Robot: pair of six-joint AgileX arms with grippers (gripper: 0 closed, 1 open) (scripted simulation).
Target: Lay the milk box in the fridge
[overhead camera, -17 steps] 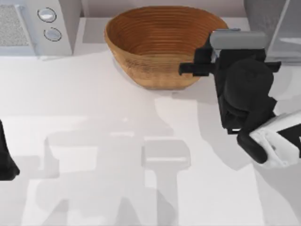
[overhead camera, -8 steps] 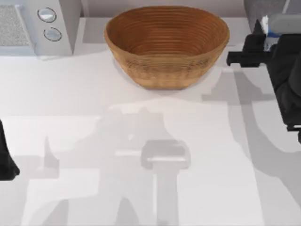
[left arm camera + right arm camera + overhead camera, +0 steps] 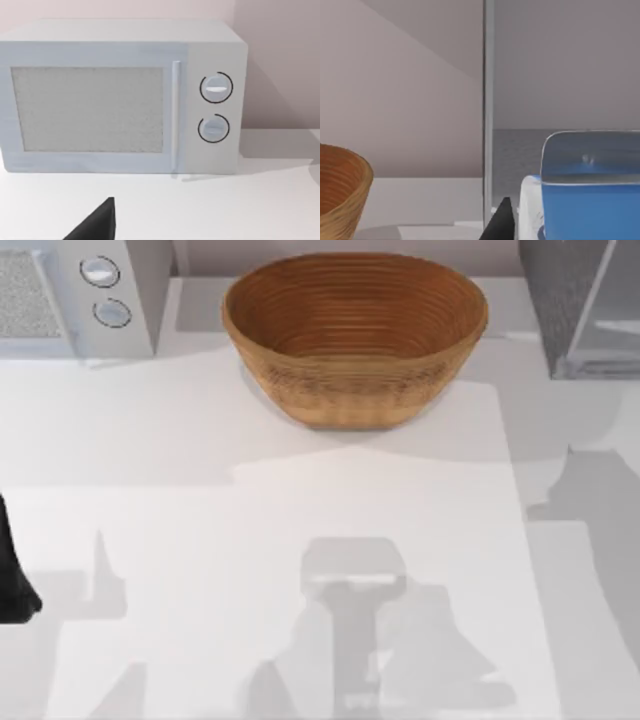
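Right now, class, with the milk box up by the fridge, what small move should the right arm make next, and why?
Probably ease the milk box forward, further into the fridge, before letting go. In the right wrist view the carton sits close in front of the camera, beside the pale door panel's edge, with the dark speckled interior beyond it. Whether it already rests on a shelf cannot be seen.

Milk box point(image 3: 585, 212): blue carton with a white side panel; seen in the right wrist view right in front of the right hand, close to the camera; its upper part lies behind a pale glassy panel with rounded corners; how it is held cannot be made out

Fridge point(image 3: 578, 302): dark speckled-grey body with a pale translucent door panel; stands at the desk's far right corner in the top view; in the right wrist view its pale vertical door edge point(image 3: 488, 100) rises just beside the milk box, the grey interior directly ahead of the right hand
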